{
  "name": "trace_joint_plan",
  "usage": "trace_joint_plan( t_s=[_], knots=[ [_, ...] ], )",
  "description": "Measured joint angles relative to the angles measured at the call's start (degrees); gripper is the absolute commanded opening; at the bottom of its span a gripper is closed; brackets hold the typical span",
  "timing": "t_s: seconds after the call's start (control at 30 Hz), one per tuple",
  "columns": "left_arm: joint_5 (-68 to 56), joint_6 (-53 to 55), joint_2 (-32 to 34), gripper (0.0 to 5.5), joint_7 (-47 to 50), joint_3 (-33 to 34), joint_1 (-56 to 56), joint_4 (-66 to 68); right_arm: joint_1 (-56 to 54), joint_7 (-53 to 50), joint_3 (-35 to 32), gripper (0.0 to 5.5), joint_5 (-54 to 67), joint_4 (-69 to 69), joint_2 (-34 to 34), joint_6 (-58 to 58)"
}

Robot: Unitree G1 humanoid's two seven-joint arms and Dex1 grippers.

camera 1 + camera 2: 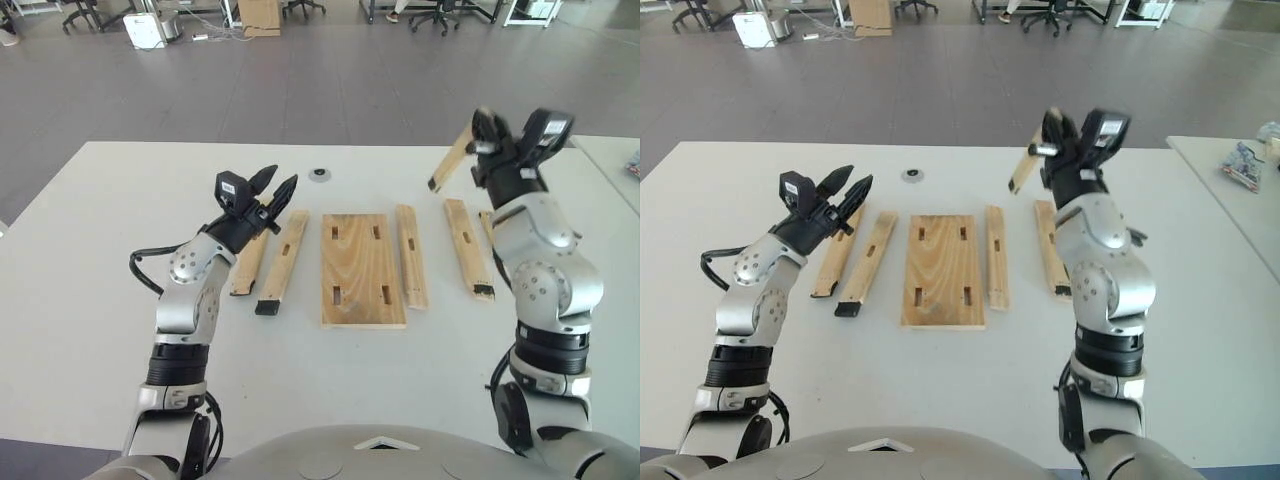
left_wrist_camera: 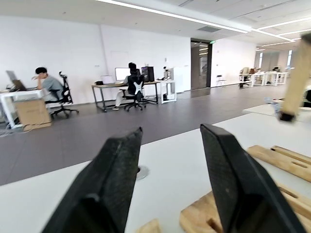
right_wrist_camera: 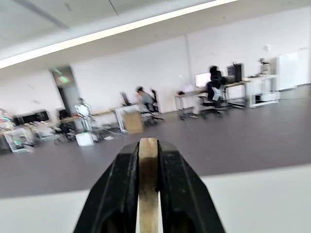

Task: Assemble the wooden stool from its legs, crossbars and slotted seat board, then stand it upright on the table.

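The slotted seat board is lying flat on the table at the centre of the left eye frame, with loose wooden pieces lying on both sides of it. Left of centre, the left gripper is hovering over the left-hand pieces. At upper right, the right gripper is holding a leg tilted in the air.

In the left wrist view, the left gripper's fingers are partly open, touching nothing.

In the right wrist view, the right gripper is clamping the leg between both fingers.
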Motion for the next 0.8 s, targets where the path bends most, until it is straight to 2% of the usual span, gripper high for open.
trace_joint_plan(
  t_s=[0.17,0.37,0.8],
  knots=[
    [0.6,-0.2,-0.7,2.20,2.5,0.2,1.1,-0.9,6.0,-1.5,2.9,0.42,-6.1,2.2,6.3,-3.8],
    [1.9,-0.5,-1.3,2.20,3.2,0.0,1.1,-0.9,7.7,-0.8,4.4,0.42,-9.8,5.9,9.7,-6.1],
    [1.9,-1.1,-1.4,2.20,3.0,-0.5,1.1,-1.2,7.9,1.7,3.6,0.42,-13.6,11.0,11.0,-8.9]
  ],
)
